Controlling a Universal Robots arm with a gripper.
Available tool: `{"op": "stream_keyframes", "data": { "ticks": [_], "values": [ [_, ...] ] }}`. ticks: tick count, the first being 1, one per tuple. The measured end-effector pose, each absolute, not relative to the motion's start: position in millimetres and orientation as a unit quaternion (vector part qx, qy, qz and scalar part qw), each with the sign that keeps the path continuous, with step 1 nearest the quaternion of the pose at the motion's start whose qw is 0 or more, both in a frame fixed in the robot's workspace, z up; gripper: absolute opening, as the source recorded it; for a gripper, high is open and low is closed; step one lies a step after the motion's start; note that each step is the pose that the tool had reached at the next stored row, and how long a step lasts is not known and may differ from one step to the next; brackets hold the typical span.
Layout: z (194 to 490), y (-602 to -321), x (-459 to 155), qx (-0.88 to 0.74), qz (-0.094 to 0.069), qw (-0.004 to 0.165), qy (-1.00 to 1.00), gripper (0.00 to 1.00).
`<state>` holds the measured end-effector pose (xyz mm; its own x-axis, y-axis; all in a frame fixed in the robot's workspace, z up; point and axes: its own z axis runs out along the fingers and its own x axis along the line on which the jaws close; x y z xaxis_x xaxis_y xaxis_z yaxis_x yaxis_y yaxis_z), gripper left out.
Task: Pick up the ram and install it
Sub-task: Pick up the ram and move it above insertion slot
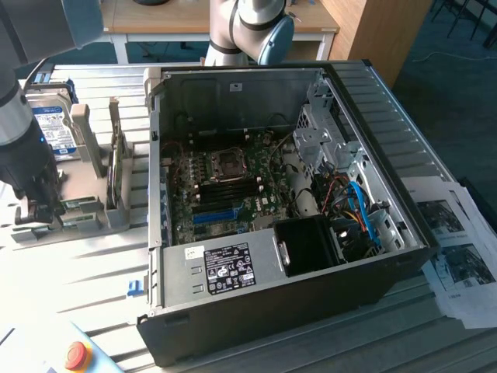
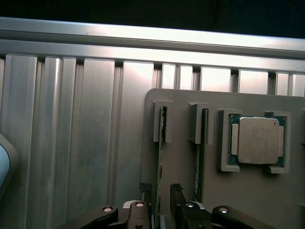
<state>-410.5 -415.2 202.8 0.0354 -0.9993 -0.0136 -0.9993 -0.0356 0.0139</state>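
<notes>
Fingers (image 2: 177, 195) stand open, one either side of the ram (image 2: 160, 167) standing on edge.

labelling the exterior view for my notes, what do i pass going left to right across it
gripper → motherboard → black shroud → blue cables → printed sheets; hard drive and gray tray left out, they overlap the gripper's span
</notes>
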Motion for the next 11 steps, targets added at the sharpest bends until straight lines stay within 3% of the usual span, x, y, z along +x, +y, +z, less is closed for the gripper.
{"op": "stream_keyframes", "data": {
  "ticks": [11],
  "values": [
    [201.6,-415.2,-406.5,0.72,-0.01,0.0,-0.694,0.29]
  ]
}}
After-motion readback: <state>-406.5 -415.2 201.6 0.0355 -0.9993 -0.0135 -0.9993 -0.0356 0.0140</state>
